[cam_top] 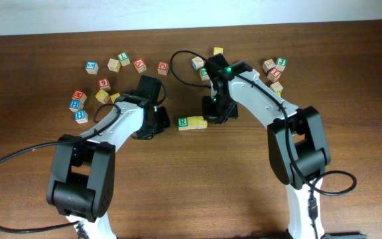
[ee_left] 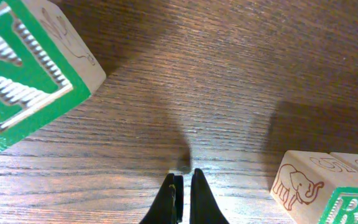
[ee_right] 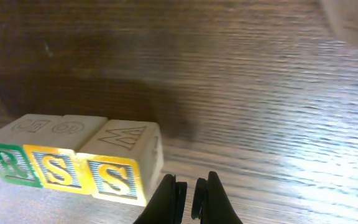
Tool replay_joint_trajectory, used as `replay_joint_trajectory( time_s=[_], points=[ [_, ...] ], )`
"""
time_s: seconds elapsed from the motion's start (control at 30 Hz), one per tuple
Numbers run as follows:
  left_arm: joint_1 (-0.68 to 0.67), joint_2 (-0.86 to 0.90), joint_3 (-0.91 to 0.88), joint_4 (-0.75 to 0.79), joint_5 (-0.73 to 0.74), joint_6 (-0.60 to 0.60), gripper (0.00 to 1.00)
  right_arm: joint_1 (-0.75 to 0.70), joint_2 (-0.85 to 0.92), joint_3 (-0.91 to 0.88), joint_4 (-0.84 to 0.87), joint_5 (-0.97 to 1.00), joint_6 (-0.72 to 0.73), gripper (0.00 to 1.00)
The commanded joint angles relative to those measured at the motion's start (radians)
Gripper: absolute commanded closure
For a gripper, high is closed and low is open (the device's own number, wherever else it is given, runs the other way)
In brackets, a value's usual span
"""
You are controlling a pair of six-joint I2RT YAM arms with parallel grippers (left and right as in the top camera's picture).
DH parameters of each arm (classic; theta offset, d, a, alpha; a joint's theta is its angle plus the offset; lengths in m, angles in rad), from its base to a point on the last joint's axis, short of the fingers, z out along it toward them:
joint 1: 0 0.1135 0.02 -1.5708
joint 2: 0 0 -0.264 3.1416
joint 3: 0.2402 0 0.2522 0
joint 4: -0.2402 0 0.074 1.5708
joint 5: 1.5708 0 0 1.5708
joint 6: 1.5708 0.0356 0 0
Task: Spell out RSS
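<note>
And here we are looking down on the wooden table (cam_top: 197, 179), where the letters are sitting in a tidy row near the middle. The R cube (cam_top: 184, 122), pale with its green letter and border, is leading off. The first S cube (cam_top: 193, 123) is pressing against it at its 3 o'clock, and the second S cube (cam_top: 202, 122) is touching that one in turn. From the right wrist view the front faces are reading R, S, S.

The left gripper (ee_left: 184, 196) is hovering at the row's 9 o'clock, just off the R end. Its fingers are pressing together on nothing, tips pointing at bare wood. In its own camera the R cube is peeking in at 4 o'clock, showing an elephant drawing on one face. A big green-lettered cube (ee_left: 23, 68) is filling the 10 o'clock corner.

The right gripper (ee_right: 190, 193) is sitting at about 2 o'clock from the row, near the second S cube but not touching it. Its claw is also pinched closed and carrying nothing.

Spare cubes are lying scattered at the table's 10 o'clock (cam_top: 101, 83) and 1 o'clock (cam_top: 274, 70).
</note>
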Motion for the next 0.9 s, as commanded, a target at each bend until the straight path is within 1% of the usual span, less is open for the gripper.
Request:
replay_joint_trajectory(
  time_s=[0.0, 0.43, 0.53, 0.6, 0.7, 0.83, 0.87],
  points=[
    [0.002, 0.014, 0.017, -0.008, -0.008, -0.011, 1.00, 0.020, 0.016, -0.001, 0.005, -0.028, -0.003, 0.96],
    [0.002, 0.014, 0.021, -0.034, -0.008, -0.010, 1.00, 0.012, 0.015, 0.003, 0.004, -0.019, -0.004, 0.96],
    [0.002, 0.004, 0.050, -0.079, -0.008, -0.010, 1.00, -0.013, 0.013, 0.048, -0.051, -0.009, -0.004, 0.96],
    [0.002, -0.043, 0.082, -0.116, -0.008, 0.004, 1.00, -0.046, -0.019, 0.114, -0.129, 0.005, -0.005, 0.96],
    [0.002, -0.120, 0.084, -0.132, -0.009, 0.010, 1.00, -0.076, -0.085, 0.161, -0.205, 0.024, -0.016, 0.96],
    [0.002, -0.257, 0.084, -0.188, -0.009, 0.010, 1.00, -0.108, -0.253, 0.175, -0.313, 0.068, -0.016, 0.96],
    [0.002, -0.284, 0.084, -0.204, -0.009, 0.010, 0.98, -0.109, -0.295, 0.175, -0.338, 0.082, -0.016, 0.95]
  ],
)
